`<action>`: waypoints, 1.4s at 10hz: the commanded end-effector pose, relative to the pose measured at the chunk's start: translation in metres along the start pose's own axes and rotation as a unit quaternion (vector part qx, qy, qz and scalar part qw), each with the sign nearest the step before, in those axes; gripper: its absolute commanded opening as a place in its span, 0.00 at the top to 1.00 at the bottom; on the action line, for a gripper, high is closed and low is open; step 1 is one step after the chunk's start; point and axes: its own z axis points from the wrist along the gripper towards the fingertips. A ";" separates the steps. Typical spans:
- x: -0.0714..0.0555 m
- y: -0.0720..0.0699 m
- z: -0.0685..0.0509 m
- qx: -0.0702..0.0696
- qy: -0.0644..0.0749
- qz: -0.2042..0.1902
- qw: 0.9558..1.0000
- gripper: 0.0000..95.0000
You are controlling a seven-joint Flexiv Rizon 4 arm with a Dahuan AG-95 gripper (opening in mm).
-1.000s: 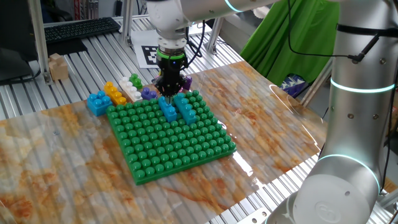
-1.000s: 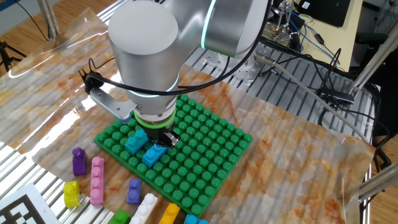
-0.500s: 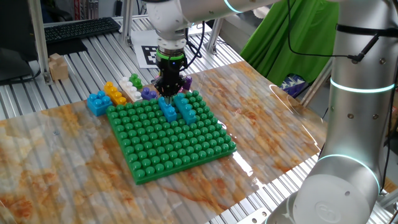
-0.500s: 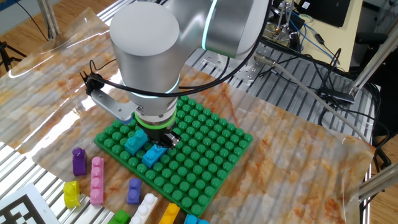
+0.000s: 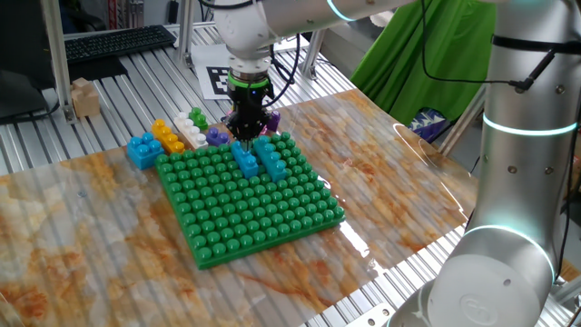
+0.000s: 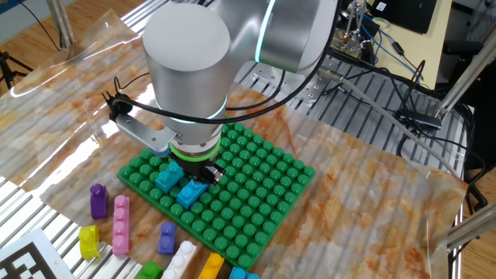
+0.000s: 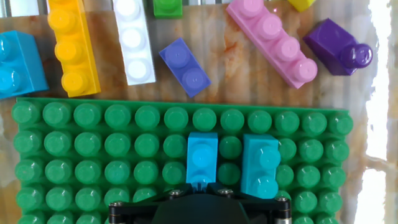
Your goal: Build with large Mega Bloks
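A blue brick and a teal brick sit side by side on the green baseplate, near its far edge. My gripper stands upright over the far end of the blue brick. In the hand view the fingertips are close together at the near end of the blue brick, hiding its near stud. The teal brick lies just right of it. Whether the fingers touch the brick I cannot tell. In the other fixed view the gripper is above the blue brick, beside the teal one.
Loose bricks lie on the table beyond the baseplate's edge: blue, yellow, white, small purple, pink, dark purple, green. A marker card lies behind them.
The arm has shifted very slightly; the blue and teal bricks stay seated on the baseplate.
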 end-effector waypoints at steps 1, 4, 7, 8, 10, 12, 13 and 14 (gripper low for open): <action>-0.002 -0.003 0.015 -0.001 -0.002 0.001 1.000 1.00; -0.002 -0.004 0.020 -0.004 0.004 0.018 1.000 1.00; 0.003 -0.004 0.008 -0.012 0.015 0.024 1.000 1.00; 0.004 -0.003 -0.001 -0.010 0.015 0.025 1.000 1.00; 0.004 -0.001 -0.011 -0.013 0.017 0.026 0.999 1.00; 0.004 -0.001 -0.011 -0.015 0.016 0.027 0.999 1.00; 0.004 -0.002 -0.012 -0.015 0.016 0.026 0.999 1.00; 0.003 -0.001 -0.010 -0.019 0.017 0.026 0.999 1.00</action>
